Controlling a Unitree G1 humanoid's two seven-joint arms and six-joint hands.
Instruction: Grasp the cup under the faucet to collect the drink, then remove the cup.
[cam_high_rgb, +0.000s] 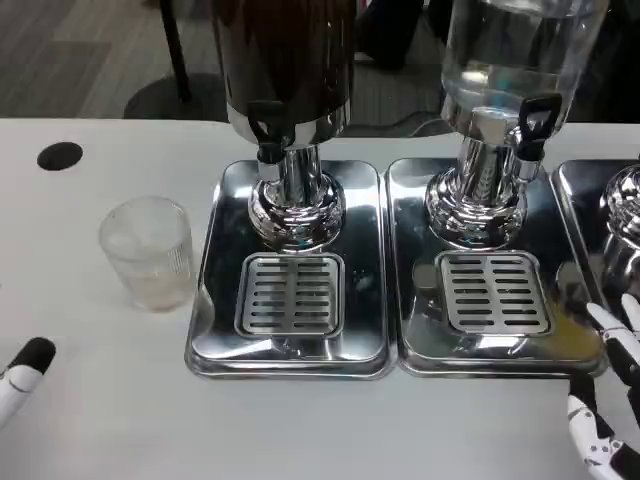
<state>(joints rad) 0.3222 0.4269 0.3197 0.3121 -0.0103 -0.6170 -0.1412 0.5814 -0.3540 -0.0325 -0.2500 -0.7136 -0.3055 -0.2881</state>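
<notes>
Cup (148, 252) upright on table (90, 420), left of dark dispenser (286, 90)

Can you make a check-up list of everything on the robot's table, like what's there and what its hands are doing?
Surface: white table, with a black round spot near the far left.
Job's things: clear plastic cup stands upright on the table, left of the trays, not under any faucet. Dark-drink dispenser with black faucet over its drip tray; clear-liquid dispenser on the tray beside it.
Clutter: nothing seen.
Hands: left hand at the bottom left edge, holding nothing; right hand at the bottom right, fingers apart, holding nothing.
Cables: a thin dark cord behind the table's back edge, between the dispensers.
Surroundings: part of a third dispenser at the right edge; grey floor behind.
</notes>
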